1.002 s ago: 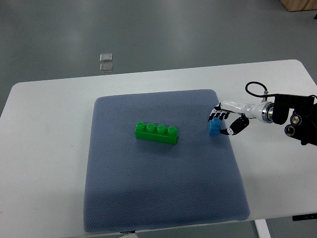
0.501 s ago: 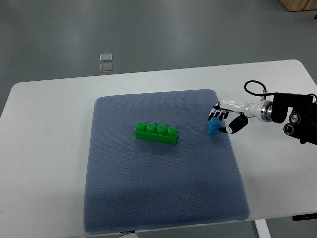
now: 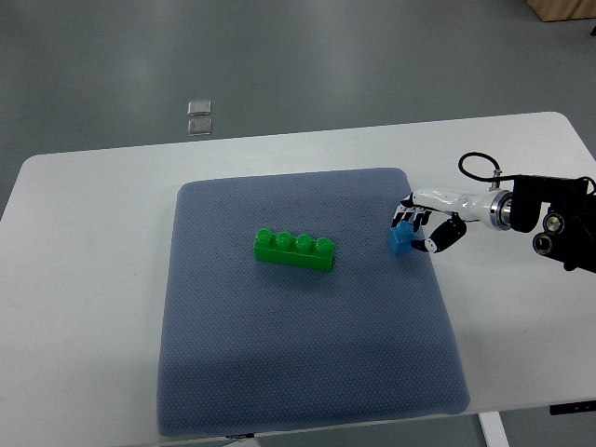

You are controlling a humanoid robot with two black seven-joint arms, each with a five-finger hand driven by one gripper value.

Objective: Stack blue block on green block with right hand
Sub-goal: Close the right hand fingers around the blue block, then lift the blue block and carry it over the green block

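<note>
Mat front: bare near half of the dark blue-grey textured fabric mat (image 3: 307, 372), its front edge close to the near edge of the white table (image 3: 84, 307).
Green block: long bright green plastic brick with four studs (image 3: 294, 250), lying flat near the middle of the mat, its long side running left to right and slightly skewed.
Blue block: small light blue plastic cube (image 3: 401, 239), on or just above the mat near its right edge, well apart from the green block.
Right hand: black-and-white fingered robot hand (image 3: 424, 228), arm coming in from the right across the table; fingers curl over the cube from behind and beside it, apparently gripping it.
Left hand: out of sight.
Step in hand: securing the grasp and beginning the lift, as I judge it; stacking is not yet done.
Next move: likely raise the cube clear of the mat, carry it leftward over the green studs, then press down squarely.
Open room: clear mat lies between the two blocks, so the path looks unobstructed.
Edges: the cube sits close to the mat's right border.
Far side: two small clear squares (image 3: 199, 116) on the grey floor beyond the table.
</note>
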